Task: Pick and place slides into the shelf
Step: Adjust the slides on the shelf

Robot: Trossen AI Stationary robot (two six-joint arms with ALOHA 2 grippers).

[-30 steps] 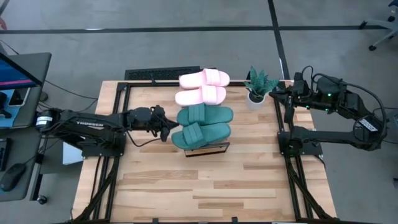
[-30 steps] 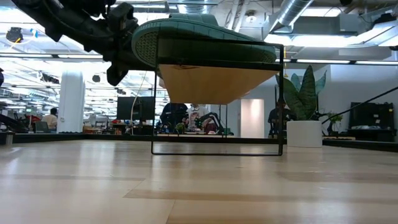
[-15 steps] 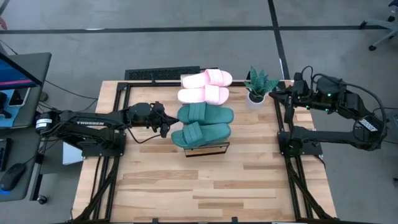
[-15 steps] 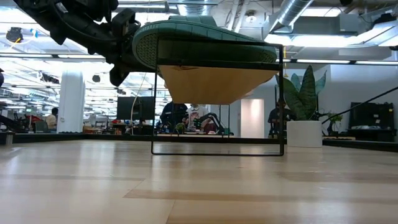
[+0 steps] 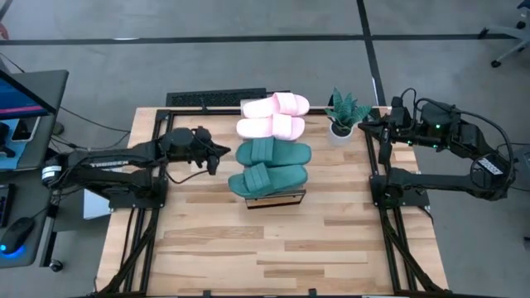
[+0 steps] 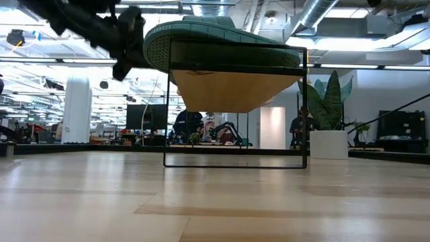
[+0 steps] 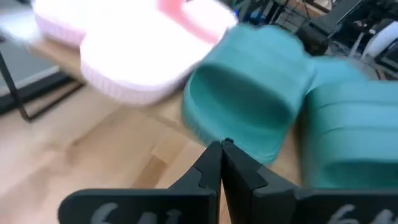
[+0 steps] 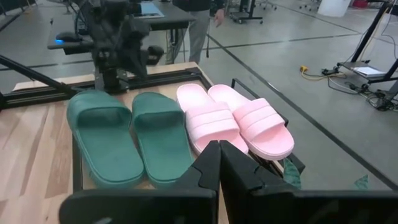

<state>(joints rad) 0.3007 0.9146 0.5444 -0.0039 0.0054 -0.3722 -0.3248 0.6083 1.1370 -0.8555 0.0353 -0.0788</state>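
All four slides (image 5: 272,146) lay side by side atop the shelf (image 5: 277,199), and the left tool (image 5: 217,155), pressed together and empty just beside the teal pair, risked knocking one off if it swung inward.

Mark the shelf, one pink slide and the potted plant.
shelf (image 6: 235,91), low view, underside of its wood plank.
pink slide (image 5: 272,127), high view, its strap.
potted plant (image 5: 339,132), high view, its white pot.
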